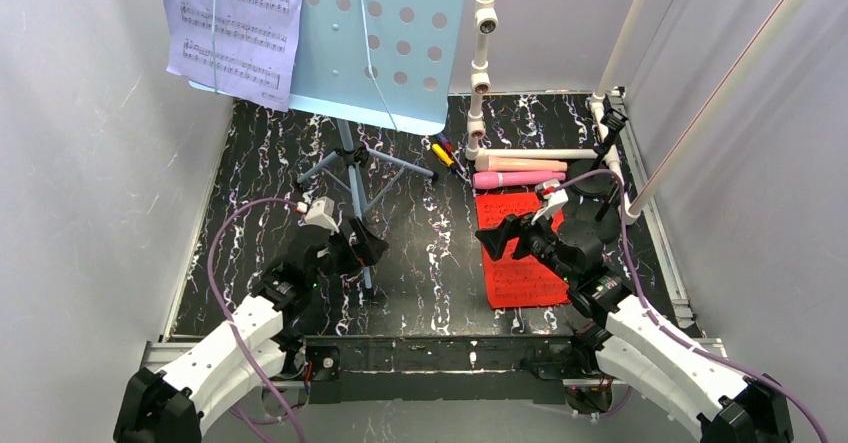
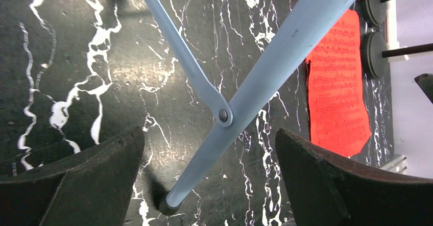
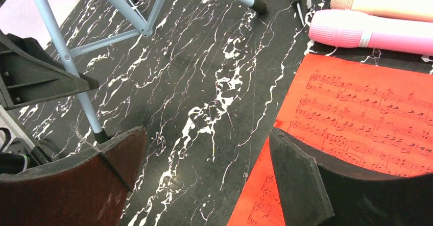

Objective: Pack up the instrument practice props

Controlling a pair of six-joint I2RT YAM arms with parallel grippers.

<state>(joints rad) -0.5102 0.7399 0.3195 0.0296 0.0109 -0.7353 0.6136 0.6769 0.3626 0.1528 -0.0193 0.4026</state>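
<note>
Music rack point(image 1: 385, 43): its near leg point(image 2: 265, 78) lies between the jaws of the wide-open, empty left pincer point(image 2: 209, 134), so centre it before closing; the right pincer point(image 3: 207, 134) gapes empty too.

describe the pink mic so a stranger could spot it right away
Start at the red sheet on the right half of the black marbled table. Past its far edge two mics lie side by side. The pink mic is the one nearer the sheet, brighter than the beige mic behind it.
</note>
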